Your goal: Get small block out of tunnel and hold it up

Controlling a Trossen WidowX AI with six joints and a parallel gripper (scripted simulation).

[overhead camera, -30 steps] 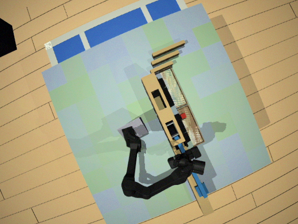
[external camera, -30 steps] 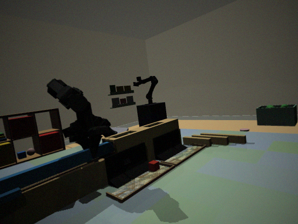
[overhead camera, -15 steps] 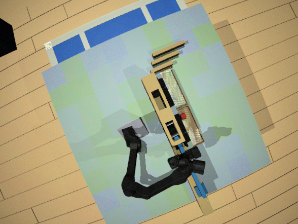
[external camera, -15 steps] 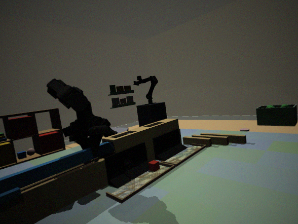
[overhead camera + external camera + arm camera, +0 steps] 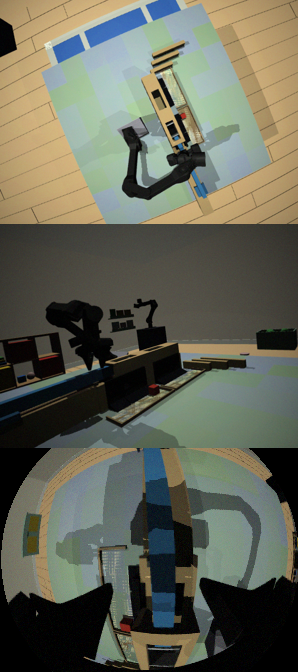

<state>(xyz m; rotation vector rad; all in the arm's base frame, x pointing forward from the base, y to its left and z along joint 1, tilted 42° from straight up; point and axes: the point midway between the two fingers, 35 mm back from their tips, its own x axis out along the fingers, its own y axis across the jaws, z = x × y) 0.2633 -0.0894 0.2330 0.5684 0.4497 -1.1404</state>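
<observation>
Above the blue handle, jaws wide and empty

Over the blue handle [image 5: 198,183] [image 5: 58,383] [image 5: 161,540], at the tunnel's near end, my jaws [image 5: 183,158] [image 5: 96,368] stand wide open, gripping nothing. Right of them in the exterior view is the wooden tunnel [image 5: 165,111] [image 5: 150,366] [image 5: 140,640]. Beside the tunnel's open side, the red block [image 5: 183,116] [image 5: 153,389] [image 5: 125,624] sits out on a shallow tray [image 5: 197,126] [image 5: 142,411] [image 5: 101,568]. Beyond the tunnel's far end lie three wooden bars [image 5: 168,48] [image 5: 197,365].

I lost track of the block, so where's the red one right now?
In the top view, the red block is right of the tunnel, on the lower tray.
</observation>
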